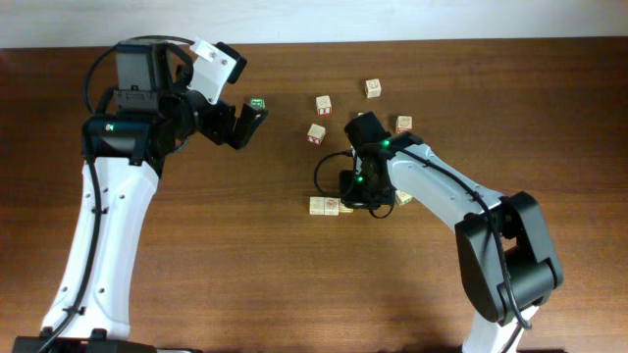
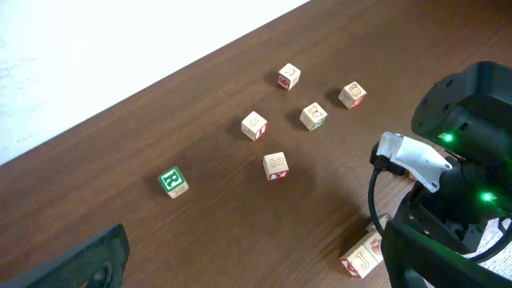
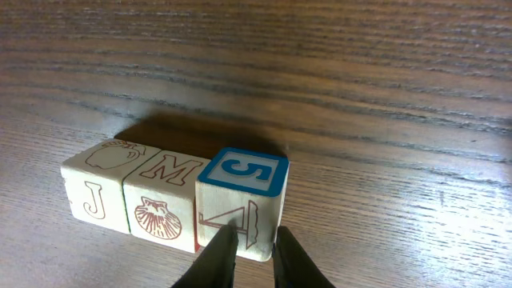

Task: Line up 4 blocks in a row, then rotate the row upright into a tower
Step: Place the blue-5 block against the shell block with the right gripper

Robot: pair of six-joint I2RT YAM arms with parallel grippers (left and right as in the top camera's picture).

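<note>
Blue-topped 5 block (image 3: 242,178) is sitting just ahead of the right pincer (image 3: 254,238), seemingly touching its tips, M block (image 3: 164,192) and J block (image 3: 96,188) lining up to its left. Pincer is pinching nearly closed, gripping nothing. Likely best pushing off-centre, turning this block without dragging neighbours.

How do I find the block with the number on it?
On the brown wooden table, find the right gripper; its fingertips point down at a row of three pale cubes touching side by side. Take the end cube beside those fingertips: only it has a blue-framed 5 on top, while its neighbours show thin reddish drawings.
</note>
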